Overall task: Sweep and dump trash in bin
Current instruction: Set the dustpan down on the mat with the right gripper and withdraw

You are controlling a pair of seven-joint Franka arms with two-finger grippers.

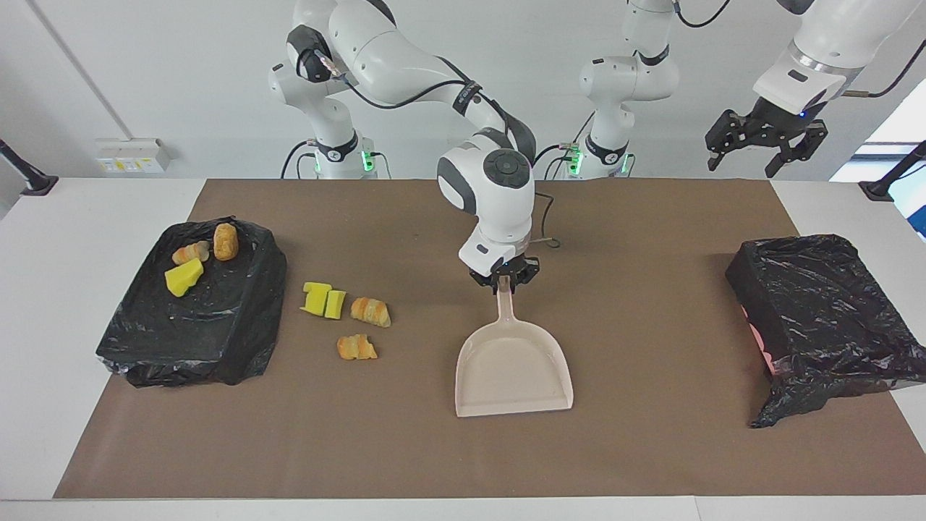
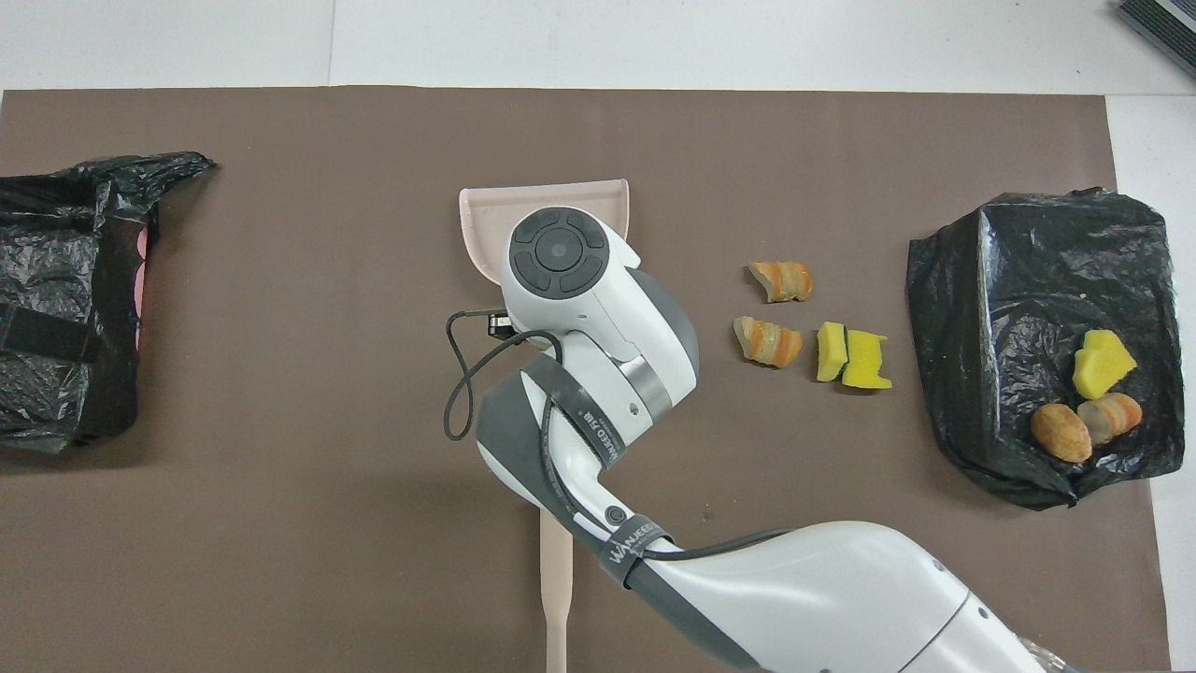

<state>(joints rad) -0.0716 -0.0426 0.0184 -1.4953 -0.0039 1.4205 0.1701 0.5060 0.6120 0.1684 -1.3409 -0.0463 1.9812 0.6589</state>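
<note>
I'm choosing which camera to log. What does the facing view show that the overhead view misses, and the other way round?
Facing view only: the left end effector, open, raised and waiting, and the right end effector at the handle tip of the dustpan. Overhead view only: a beige handle lying nearer to the robots than the dustpan, hidden in the facing view. Both: the dustpan, four loose trash bits beside the black-bagged bin, and three more on it.
</note>
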